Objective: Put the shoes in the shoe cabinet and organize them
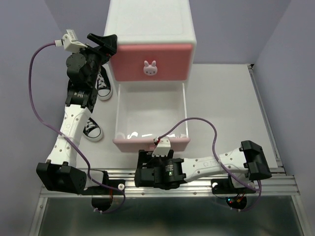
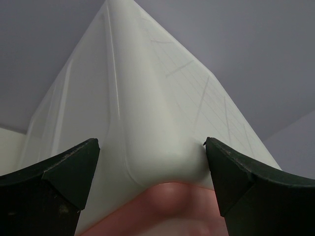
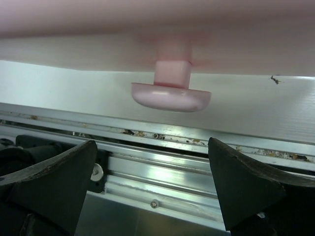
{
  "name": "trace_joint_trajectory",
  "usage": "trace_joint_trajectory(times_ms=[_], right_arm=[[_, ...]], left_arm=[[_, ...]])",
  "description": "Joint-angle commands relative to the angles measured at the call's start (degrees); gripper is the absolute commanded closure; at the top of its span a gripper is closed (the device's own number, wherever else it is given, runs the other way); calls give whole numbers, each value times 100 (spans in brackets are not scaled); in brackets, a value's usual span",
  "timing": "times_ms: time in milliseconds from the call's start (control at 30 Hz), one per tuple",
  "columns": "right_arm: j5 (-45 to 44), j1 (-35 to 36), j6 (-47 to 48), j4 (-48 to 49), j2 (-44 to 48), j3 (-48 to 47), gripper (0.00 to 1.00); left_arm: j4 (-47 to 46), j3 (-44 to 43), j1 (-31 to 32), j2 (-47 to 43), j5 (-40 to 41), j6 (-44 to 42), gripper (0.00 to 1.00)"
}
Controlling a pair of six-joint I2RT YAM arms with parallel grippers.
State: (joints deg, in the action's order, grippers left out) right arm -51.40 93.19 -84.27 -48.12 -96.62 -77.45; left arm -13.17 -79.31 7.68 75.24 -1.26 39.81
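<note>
The shoe cabinet point(image 1: 150, 22) stands at the back centre. Its upper, darker pink drawer point(image 1: 150, 61) is shut. The paler lower drawer point(image 1: 150, 115) is pulled out and holds no shoes. Two black shoes with white toe caps lie left of the cabinet, one point(image 1: 103, 84) beside it and one point(image 1: 93, 129) nearer me, both partly behind the left arm. The orange shoes are out of view. My left gripper point(image 1: 106, 45) is open, with the cabinet's front left corner point(image 2: 147, 123) between its fingers. My right gripper point(image 1: 158, 153) is open just below the lower drawer's knob point(image 3: 171, 96), apart from it.
An aluminium rail point(image 1: 167, 189) runs along the table's near edge, right under the right gripper. Purple cables loop over both arms. Purple walls close in the back and sides.
</note>
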Motion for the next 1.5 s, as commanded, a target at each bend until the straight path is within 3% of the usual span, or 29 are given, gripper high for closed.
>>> trace_joint_trajectory(times_ms=[0, 200, 400, 500, 633, 700, 833, 1000, 1133, 1467], right_arm=[[95, 68, 59, -286, 310, -306, 0], [-186, 130, 918, -242, 547, -806, 0], [410, 130, 3335, 2190, 1364, -710, 0], [753, 130, 4274, 2596, 1584, -824, 0], [395, 130, 4963, 2711, 1602, -1210, 0], [655, -238, 5148, 2703, 1585, -1404, 0], [1569, -1483, 4762, 2431, 1576, -1553, 0], [1659, -2418, 5236, 2175, 1409, -2002, 0], [1975, -3278, 5044, 2105, 1549, -1757, 0], [1906, -4344, 3769, 1393, 2226, -755, 0]], left_arm=[[2257, 451, -4, 456, 38, -765, 2], [2319, 425, -4, 448, -15, -686, 1], [2485, 276, -4, 456, -32, -711, 1], [2704, 162, -4, 474, 11, -773, 1], [2820, 179, -4, 360, 11, -782, 1], [2916, 223, -4, 298, 20, -756, 1], [3118, 232, -4, 184, 46, -747, 1], [3242, 65, -4, 210, -15, -747, 1], [3224, -58, -4, 263, -41, -755, 1], [3154, -656, -4, 553, -182, -922, 1]])
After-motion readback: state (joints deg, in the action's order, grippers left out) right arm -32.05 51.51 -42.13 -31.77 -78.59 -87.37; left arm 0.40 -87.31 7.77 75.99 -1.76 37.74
